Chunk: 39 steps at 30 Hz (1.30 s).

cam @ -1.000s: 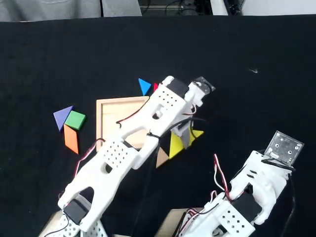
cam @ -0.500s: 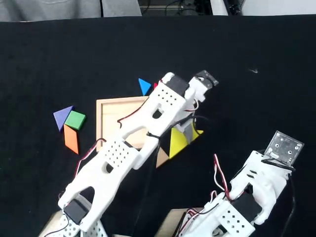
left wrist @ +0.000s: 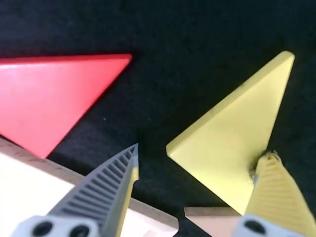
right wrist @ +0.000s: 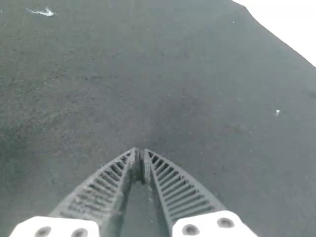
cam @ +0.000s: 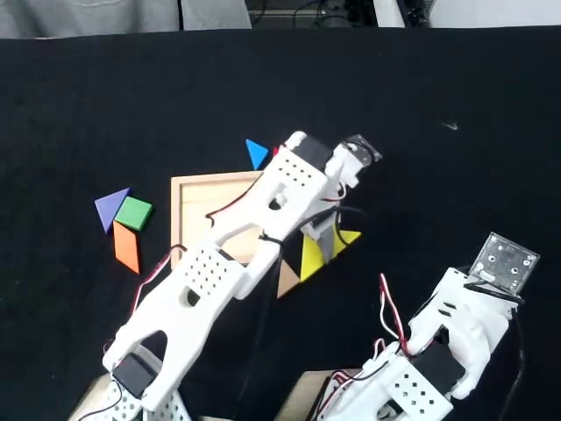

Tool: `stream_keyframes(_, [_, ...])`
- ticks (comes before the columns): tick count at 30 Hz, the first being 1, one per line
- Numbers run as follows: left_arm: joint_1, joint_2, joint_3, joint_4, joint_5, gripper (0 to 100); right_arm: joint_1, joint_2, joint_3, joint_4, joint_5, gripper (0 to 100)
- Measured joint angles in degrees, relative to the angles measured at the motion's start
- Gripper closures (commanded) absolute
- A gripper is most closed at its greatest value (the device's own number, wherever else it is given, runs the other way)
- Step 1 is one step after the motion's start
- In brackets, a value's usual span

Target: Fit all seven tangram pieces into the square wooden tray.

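So left fingers (left wrist: 106, 190) are spread wide, one tip at the yellow triangle (left wrist: 237, 133) edge, right fingers (right wrist: 175, 197) pinched together empty above the tabletop (right wrist: 148, 74).

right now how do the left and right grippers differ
The left gripper is open; the right gripper is shut on nothing. The left gripper hangs by the tray corner, one fingertip at the yellow triangle, near the red triangle; the right gripper is over bare black cloth. Both have ribbed fingers.
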State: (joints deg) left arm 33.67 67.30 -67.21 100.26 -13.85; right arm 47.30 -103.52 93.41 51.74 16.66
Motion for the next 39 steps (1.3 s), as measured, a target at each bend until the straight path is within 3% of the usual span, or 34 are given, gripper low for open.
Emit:
stream_keyframes(23, [2.11, 1.41, 0.88, -0.53, 1.14, 64, 0.0, 0.0, 0.0, 0.0, 0.0, 98.7])
stream_keyframes(30, [2.37, 1.49, 0.79, -0.53, 1.32, 75, 0.0, 0.0, 0.0, 0.0, 0.0, 98.7])
stream_keyframes(39, [4.04, 1.14, -0.18, -0.26, 1.58, 76, 0.0, 0.0, 0.0, 0.0, 0.0, 98.7])
